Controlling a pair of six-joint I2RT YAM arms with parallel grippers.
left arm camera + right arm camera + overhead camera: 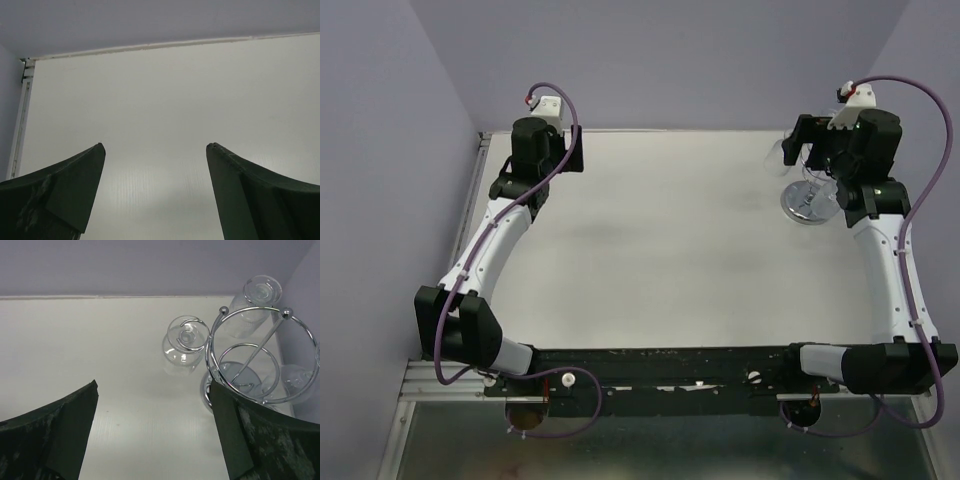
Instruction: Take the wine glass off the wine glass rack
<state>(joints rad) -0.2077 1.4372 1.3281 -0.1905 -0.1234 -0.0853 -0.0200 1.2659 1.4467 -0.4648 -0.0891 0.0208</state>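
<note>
- At the far right of the worktop (660,260), close to the back wall: the wine glass rack (807,203), upright on its round mirrored base.
- Seen from above in the right wrist view, with the chrome ring (209,347) on top and two ball-tipped wire ends at its far edge.
- On the rack's left side in that view: the wine glass (186,346), hung foot-up in a small looped hook, bowl down, not yet off the rack.
- Also hung on the rack: a second glass (252,302) on the far side, and a third glass (295,382) on the right, partly hidden behind the ring.
- Right jaws spread wide, with nothing gripped.
- Poised above the rack in the overhead view, covering its top.
- Right-hand finger (260,440) across the rack's base in the wrist view; contact impossible to tell.
- Left-hand finger (55,435) over bare worktop.
- Wine glass beyond the fingertips, in line with the gap, apart from both fingers.
- Left jaws likewise spread wide and gripping nothing, out at the far left corner of the worktop, well apart from the rack.
- Between the two dark left fingertips (75,185), only pale worktop and the back wall's edge.
</note>
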